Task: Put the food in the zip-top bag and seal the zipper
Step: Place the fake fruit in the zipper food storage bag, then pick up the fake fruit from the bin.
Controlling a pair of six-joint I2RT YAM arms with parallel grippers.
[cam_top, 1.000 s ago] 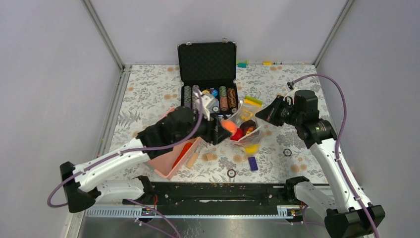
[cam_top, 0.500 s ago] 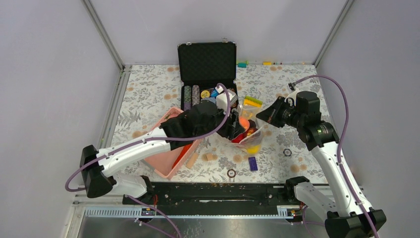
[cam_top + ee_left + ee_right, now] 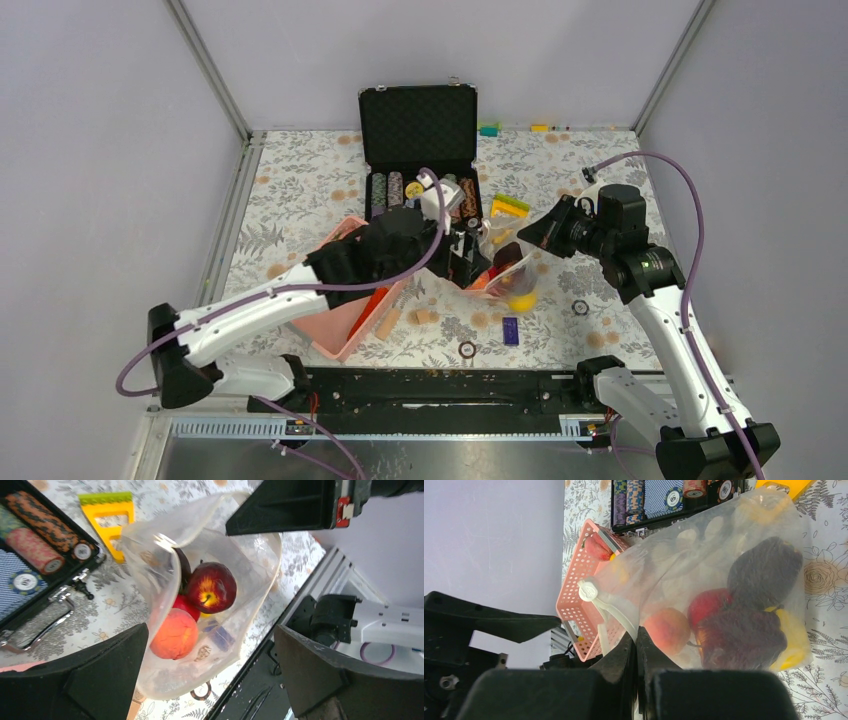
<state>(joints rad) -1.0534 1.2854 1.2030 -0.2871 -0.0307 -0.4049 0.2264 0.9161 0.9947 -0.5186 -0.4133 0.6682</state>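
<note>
The zip-top bag [image 3: 724, 540] sits mid-way across the worktop [image 3: 300, 180], your right claw [image 3: 637, 645] pinching its rim — hold that mouth up. Your left claw [image 3: 211, 629] hangs spread over the food [image 3: 211, 587] inside — lift straight out, clear of the plastic.

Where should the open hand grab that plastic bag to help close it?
Probably pinch the zip-top bag at its free rim, opposite where the right gripper holds it, bringing the left gripper in from the mouth side. The lip is thin and bare there, while the food bulges deeper inside.
</note>
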